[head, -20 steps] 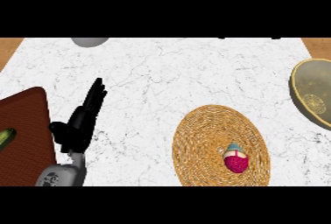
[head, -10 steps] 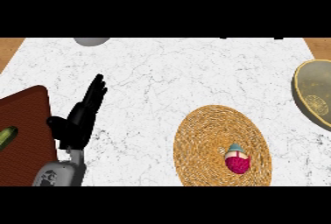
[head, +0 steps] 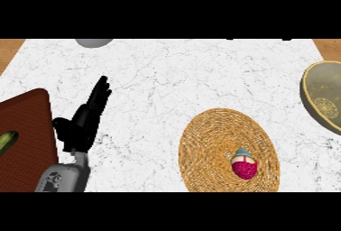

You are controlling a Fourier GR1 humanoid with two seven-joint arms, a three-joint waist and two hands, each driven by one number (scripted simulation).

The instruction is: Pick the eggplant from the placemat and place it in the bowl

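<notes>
We see the white marbled counter [head: 166,81], and on it the round woven straw placemat [head: 216,135] with the small magenta eggplant with a teal cap [head: 244,166] lying near its lower right. We judge the pick not yet begun: the next move calls for a hand to reach over the eggplant. The shallow olive-tan bowl [head: 320,101] at the right edge holds nothing we can see. Our left hand [head: 85,119] rests with its fingers straight, holding nothing; the right hand does not show.
</notes>
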